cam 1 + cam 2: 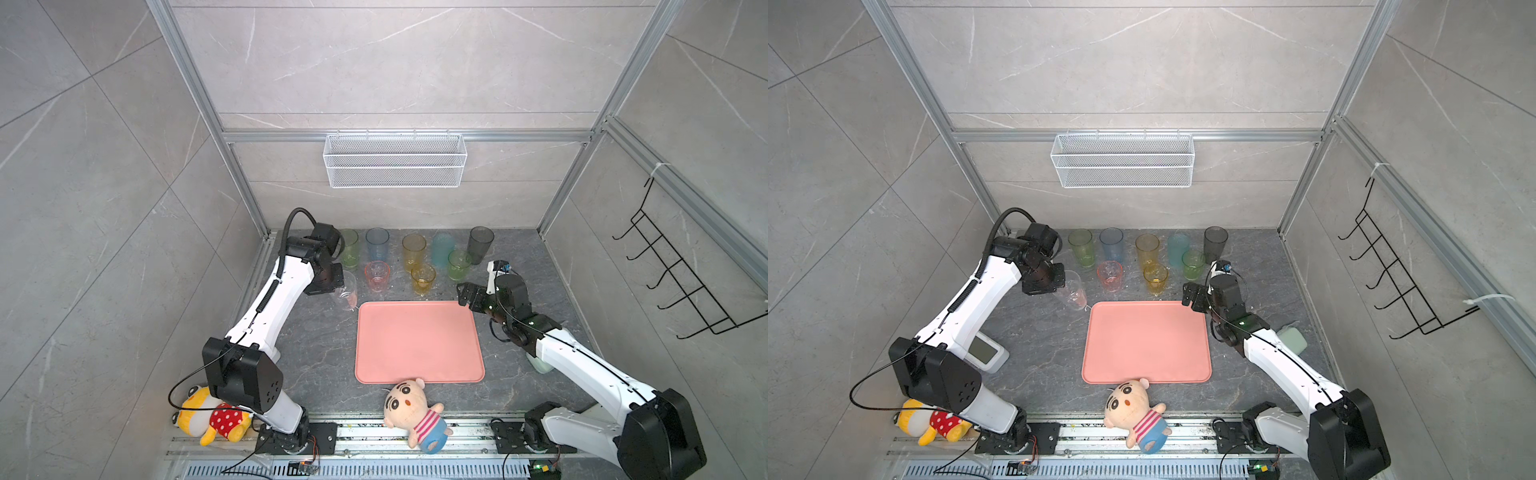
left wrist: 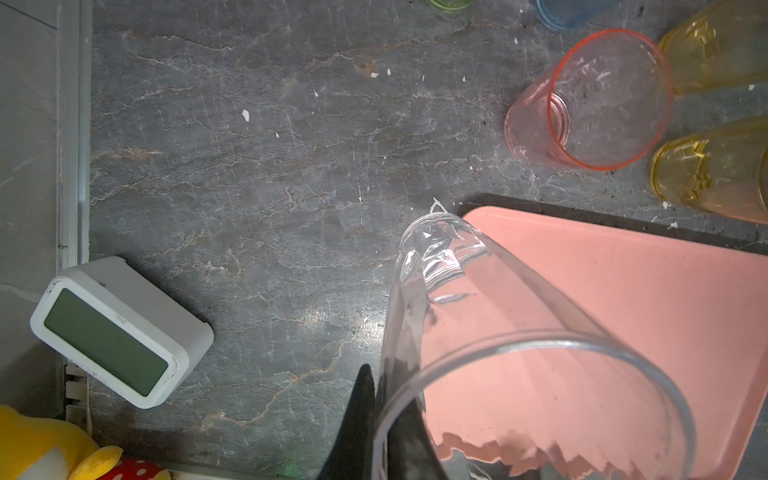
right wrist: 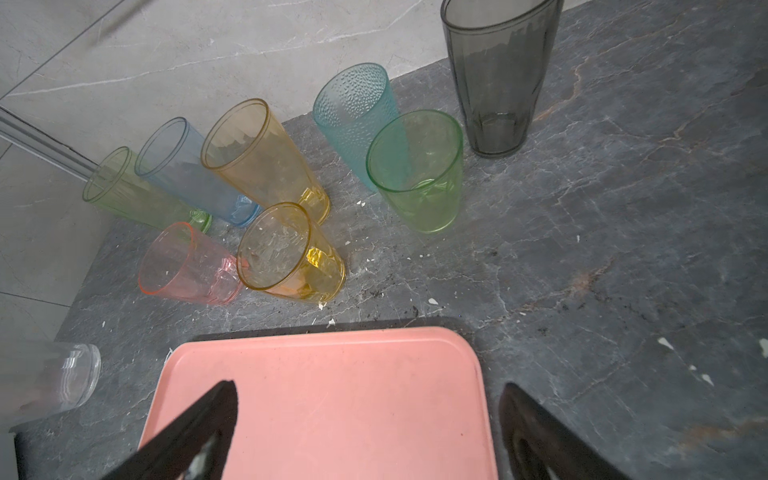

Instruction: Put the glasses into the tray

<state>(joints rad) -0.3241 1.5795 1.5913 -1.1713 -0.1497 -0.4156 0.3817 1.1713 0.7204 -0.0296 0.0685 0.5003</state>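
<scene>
My left gripper (image 2: 384,419) is shut on the rim wall of a clear glass (image 1: 347,295) (image 2: 478,332), one finger inside and one outside. The glass hangs tilted, its base by the far left corner of the salmon-pink tray (image 1: 419,345) (image 2: 623,291), which holds nothing. Several tinted glasses stand upright behind the tray, among them pink (image 1: 377,275), short amber (image 1: 423,278), short green (image 1: 458,264) and smoky grey (image 1: 481,244). My right gripper (image 1: 467,295) (image 3: 369,388) is open and empty over the tray's far right corner.
A white wire basket (image 1: 395,160) hangs on the back wall and a black hook rack (image 1: 681,266) on the right wall. A plush doll (image 1: 409,409) lies at the tray's near edge, another (image 1: 212,415) at front left. A white clock (image 1: 986,351) sits left, a pale green box (image 1: 1292,338) right.
</scene>
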